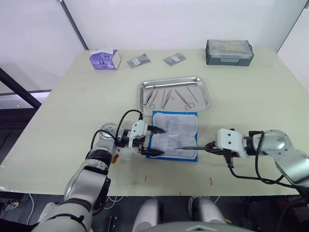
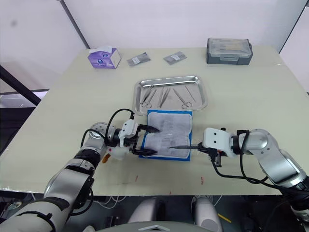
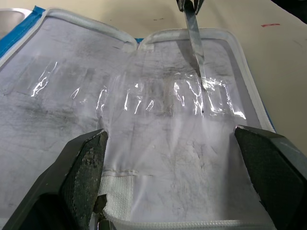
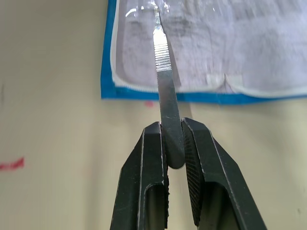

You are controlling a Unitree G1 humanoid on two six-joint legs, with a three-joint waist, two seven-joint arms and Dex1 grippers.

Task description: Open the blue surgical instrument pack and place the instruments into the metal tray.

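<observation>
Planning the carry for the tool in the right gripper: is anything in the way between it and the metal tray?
Nothing visible blocks it. The right gripper holds a thin instrument over the open blue pack; the metal tray lies just beyond the pack, already holding instruments.

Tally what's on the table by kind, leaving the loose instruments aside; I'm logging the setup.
Purple tissue box: 1
Grey foil packets: 2
Dark grey plastic box: 1
Metal tray: 1
Blue surgical instrument pack: 1
Total: 6
</observation>
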